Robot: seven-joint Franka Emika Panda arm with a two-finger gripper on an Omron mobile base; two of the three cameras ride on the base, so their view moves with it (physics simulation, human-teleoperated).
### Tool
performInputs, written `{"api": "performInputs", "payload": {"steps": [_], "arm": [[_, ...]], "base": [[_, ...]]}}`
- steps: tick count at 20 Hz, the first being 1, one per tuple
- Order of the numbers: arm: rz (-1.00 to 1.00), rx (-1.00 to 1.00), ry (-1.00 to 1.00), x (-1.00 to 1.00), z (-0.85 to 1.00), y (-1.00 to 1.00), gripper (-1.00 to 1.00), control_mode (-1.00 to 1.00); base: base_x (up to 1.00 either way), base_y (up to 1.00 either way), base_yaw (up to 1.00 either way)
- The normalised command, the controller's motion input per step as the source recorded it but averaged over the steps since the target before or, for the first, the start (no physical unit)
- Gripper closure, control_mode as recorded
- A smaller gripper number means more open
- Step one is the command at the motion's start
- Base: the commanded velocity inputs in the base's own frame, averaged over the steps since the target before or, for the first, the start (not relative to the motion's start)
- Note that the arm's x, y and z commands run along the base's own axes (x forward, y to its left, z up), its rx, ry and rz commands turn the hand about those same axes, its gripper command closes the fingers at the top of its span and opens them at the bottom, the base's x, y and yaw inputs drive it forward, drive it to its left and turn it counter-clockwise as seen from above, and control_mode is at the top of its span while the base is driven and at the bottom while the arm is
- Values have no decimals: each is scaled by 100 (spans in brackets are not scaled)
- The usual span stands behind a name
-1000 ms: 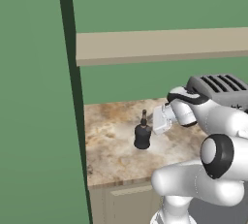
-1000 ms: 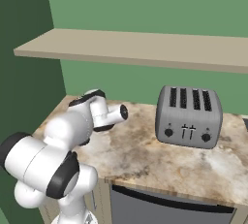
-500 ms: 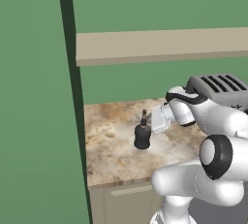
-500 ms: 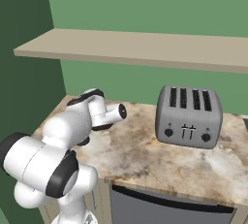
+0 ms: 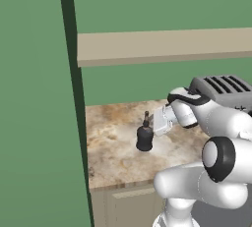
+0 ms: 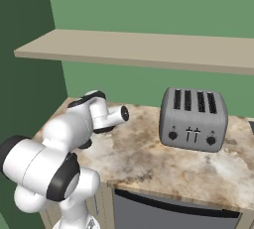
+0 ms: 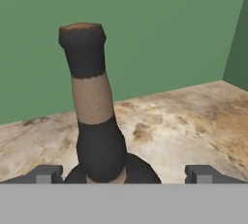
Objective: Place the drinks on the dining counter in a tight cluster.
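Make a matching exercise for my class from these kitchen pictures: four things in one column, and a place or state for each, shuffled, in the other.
Things:
1. squat black bottle with thin neck
2. silver four-slot toaster
3. two-finger gripper
4. beige wall shelf

Places or states:
A. mounted on the green wall above the counter
B. open, one finger on each side of the bottle
C. upright near the counter's left end
D. on the marbled counter, right of the arm

Pairs: 1-C, 2-D, 3-B, 4-A

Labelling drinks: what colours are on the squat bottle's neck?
Black with a tan band on the squat bottle; clearest in the hand view.
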Motion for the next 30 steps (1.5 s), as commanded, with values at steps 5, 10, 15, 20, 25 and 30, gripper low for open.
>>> {"api": "performInputs", "payload": {"steps": [5, 10, 15, 20, 25, 30], "arm": [[0, 0, 0, 0, 1, 6, -100, -100], [0, 0, 0, 0, 6, 2, -100, -100], [0, 0, 0, 0, 4, 2, -100, -100], [0, 0, 0, 0, 0, 2, -100, -100], [4, 0, 0, 0, 0, 7, -100, -100], [7, 0, 0, 0, 0, 13, -100, -100]], "base": [[0, 0, 0], [0, 0, 0], [0, 0, 0], [0, 0, 0], [0, 0, 0], [0, 0, 0]]}}
